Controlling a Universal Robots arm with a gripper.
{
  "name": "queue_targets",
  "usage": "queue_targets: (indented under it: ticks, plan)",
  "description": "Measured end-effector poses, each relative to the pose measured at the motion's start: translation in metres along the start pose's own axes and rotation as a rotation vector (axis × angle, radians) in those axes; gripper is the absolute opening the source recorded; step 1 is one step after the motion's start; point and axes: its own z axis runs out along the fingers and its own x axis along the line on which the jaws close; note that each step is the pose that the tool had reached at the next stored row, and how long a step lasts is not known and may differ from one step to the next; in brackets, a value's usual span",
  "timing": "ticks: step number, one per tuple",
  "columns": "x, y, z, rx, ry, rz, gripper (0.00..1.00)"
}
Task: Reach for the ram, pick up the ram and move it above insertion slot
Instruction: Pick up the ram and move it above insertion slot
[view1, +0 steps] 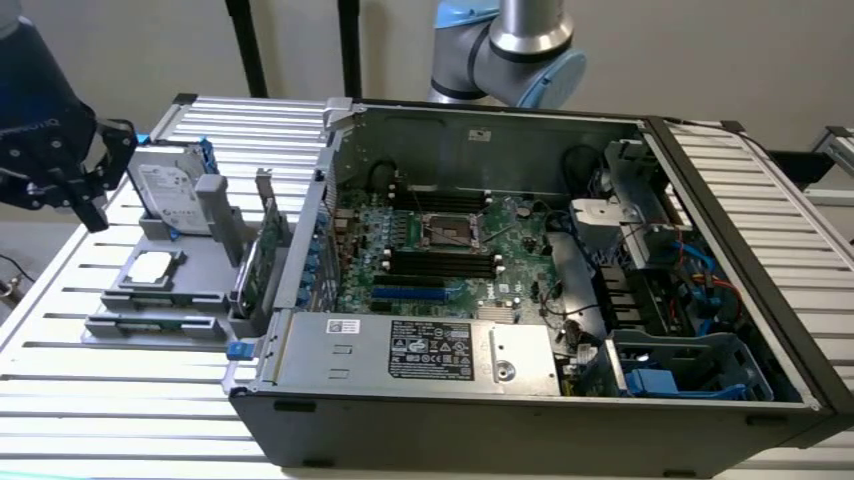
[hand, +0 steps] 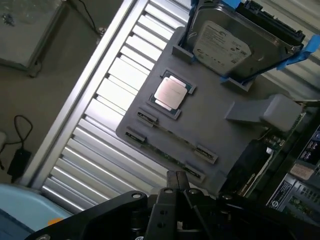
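Observation:
The ram (view1: 151, 323) is a thin green stick standing on edge in a grey holder (view1: 200, 290) outside the case, at the exterior view's left. In the wrist view the ram (hand: 167, 156) runs between two grey clips, just ahead of my gripper (hand: 178, 180). My fingers (hand: 172, 179) are dark, sit close together and hold nothing. In the exterior view my gripper (view1: 80, 185) hangs above and to the left of the holder, apart from it. The motherboard's black slots (view1: 441, 262) lie inside the open case.
The holder also carries a hard drive (hand: 220, 42), a silver processor (hand: 171, 93) and an upright green expansion card (view1: 267, 250). The open computer case (view1: 534, 380) stands on a slatted metal table (view1: 134, 400). A cable lies on the floor (hand: 20, 150).

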Motion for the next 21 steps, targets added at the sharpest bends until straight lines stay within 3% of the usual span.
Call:
queue_targets:
  ticks: [21]
  plan:
    - [0.0,-0.0002,0.0041,0.0002,0.0146,-0.381,0.11]
